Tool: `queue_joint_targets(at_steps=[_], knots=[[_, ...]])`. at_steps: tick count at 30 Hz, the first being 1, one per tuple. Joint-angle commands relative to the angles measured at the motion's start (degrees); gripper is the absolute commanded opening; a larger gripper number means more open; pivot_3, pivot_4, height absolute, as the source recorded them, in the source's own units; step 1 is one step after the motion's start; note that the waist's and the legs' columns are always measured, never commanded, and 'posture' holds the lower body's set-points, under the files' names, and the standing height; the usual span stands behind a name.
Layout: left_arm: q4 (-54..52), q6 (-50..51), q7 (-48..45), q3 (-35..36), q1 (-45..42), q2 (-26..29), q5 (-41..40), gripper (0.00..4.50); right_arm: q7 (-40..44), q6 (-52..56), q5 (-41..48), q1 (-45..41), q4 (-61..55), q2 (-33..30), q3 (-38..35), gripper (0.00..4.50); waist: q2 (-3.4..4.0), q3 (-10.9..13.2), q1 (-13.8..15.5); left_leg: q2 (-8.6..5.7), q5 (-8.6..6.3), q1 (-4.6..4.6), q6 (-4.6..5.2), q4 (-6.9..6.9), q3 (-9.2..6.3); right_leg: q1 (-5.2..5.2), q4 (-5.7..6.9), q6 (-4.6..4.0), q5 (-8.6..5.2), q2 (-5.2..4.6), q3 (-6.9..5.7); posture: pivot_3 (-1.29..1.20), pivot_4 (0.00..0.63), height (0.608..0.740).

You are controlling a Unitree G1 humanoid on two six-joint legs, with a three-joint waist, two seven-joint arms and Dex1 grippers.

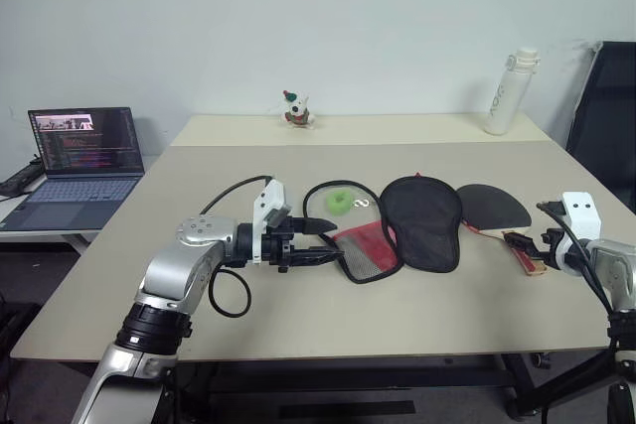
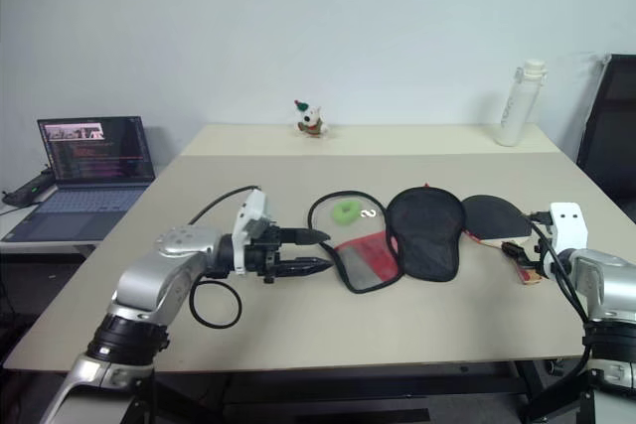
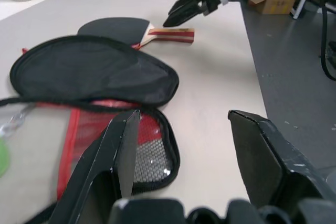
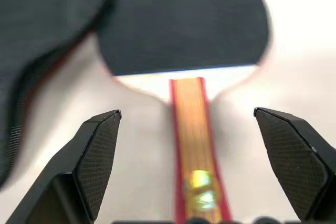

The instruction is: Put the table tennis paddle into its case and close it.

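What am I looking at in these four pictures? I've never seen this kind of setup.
A two-armed humanoid robot stands at a table. Two pictures come from its head, one from each wrist. On the table lie an open black case and, just to its right, a table tennis paddle. The left gripper is open at the case's red mesh end. The right gripper is open, one finger on each side of the paddle's handle. Nothing is held. A laptop, a bottle and a small figurine stand farther away.

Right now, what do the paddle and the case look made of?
Paddle: matte black face, probably rubber; handle looks like varnished wood, tan with red stripes and a glint. Case: soft black fabric flap, red part under black mesh, likely synthetic.
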Motion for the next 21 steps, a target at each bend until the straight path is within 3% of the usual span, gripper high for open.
queue_joint_targets(at_steps=[1,15,19,21], knots=[[0.96,-1.24,-0.62,0.01,-1.84,-0.1,0.11,2.93,-2.09,-2.19,1.27,-2.46,3.16,1.45,-1.59,4.47,0.0,0.0,-0.01,0.0,0.0,0.0,0.0,0.0,0.01,0.0,0.0,0.0,0.0,0.01,0.0,0.0,0.15,0.74],[1.21,-1.64,-0.31,0.59,-1.09,1.02,0.33,2.93,-0.64,-19.97,-5.92,-14.2,31.09,1.82,9.59,4.47,-0.02,-0.01,-0.04,-0.03,0.0,0.0,0.0,0.03,0.09,0.04,-0.08,-0.14,0.15,0.01,0.13,0.0,0.15,0.74],[0.46,-1.46,0.14,0.9,-0.22,1.58,0.04,2.93,-1.21,-20.99,-6.23,-15.11,33.73,1.74,9.46,3.63,-0.02,-0.01,-0.04,-0.03,0.0,0.04,0.0,0.04,0.09,0.07,-0.06,-0.13,0.15,0.01,0.14,0.0,0.15,0.74],[0.27,-1.42,0.25,0.99,0.06,1.75,-0.03,2.93,-1.34,-21.37,-6.27,-15.12,34.21,1.76,9.33,2.97,-0.02,-0.01,-0.04,-0.02,0.0,0.06,0.0,0.04,0.1,0.07,-0.05,-0.13,0.16,0.01,0.17,0.0,0.15,0.74]])
